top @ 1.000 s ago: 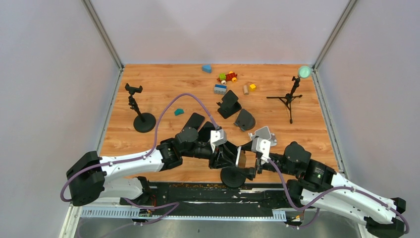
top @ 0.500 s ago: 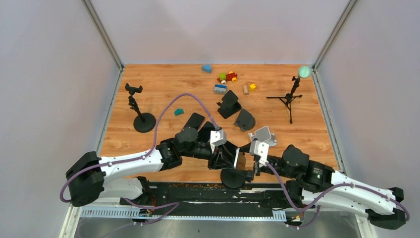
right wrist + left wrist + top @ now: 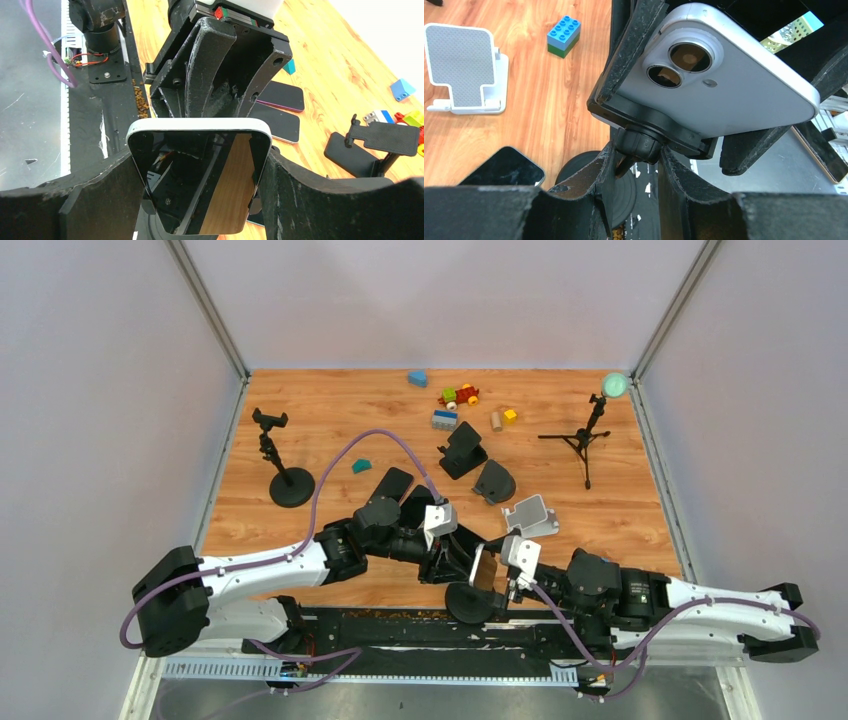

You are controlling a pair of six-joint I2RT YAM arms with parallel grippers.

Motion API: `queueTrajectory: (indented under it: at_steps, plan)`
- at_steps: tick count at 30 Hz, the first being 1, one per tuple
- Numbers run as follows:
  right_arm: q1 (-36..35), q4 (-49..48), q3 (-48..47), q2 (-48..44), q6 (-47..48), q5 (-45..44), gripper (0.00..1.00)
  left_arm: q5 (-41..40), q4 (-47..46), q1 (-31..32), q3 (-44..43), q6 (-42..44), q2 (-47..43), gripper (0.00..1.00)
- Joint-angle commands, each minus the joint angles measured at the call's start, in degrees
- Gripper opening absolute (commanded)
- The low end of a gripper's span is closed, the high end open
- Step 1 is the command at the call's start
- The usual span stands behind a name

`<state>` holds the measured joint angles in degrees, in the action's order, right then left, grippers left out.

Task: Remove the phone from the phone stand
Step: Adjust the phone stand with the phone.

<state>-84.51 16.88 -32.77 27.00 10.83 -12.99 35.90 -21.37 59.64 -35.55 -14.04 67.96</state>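
The orange-brown wooden table (image 3: 330, 410) carries both arms, which meet at its near edge. The black phone stand (image 3: 468, 600), on a round base, stands there. Its spring cradle holds the white twin-lens smartphone (image 3: 724, 95) at a tilt, dark screen toward the right wrist camera. The left gripper (image 3: 639, 150) is clamped on the stand's ball-joint neck (image 3: 642, 140) just under the cradle, bracing it. The right gripper (image 3: 200, 155) is closed against the phone's two long edges, its pads (image 3: 107, 195) flanking the glass. Assessment: extraction is in hand and the phone is not yet free. Recommended: draw the phone out along its own plane, clear of the cradle's side claws (image 3: 146, 205), without twisting, while the left grip keeps the base from lifting or tipping. Risk: a skewed pull may jam the phone in the claws or let its smooth edges slip.
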Motion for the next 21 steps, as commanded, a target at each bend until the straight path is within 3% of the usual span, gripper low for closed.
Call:
queueTrajectory:
  at_steps: [1,5,13,21]
  plan:
    - [-5.8,2.4,-2.7,-0.4,-6.3,3.4,0.0,-19.2,3.1,-4.9,-0.8,-0.6,0.3,0.0]
    - [-6.4,4.3,-3.3,-0.7,-6.7,-1.2,0.0,-20.1,3.4,-5.1,-0.1,-0.8,-0.4,0.0]
    - [-6.5,4.0,-3.0,-1.7,-6.1,-1.9,0.0,-20.4,3.0,-5.3,1.1,-1.3,-1.1,0.0]
    - [-6.5,-1.1,-1.2,-1.3,-2.4,4.4,0.0,-14.2,0.3,-5.3,0.2,-1.0,-0.1,0.0]
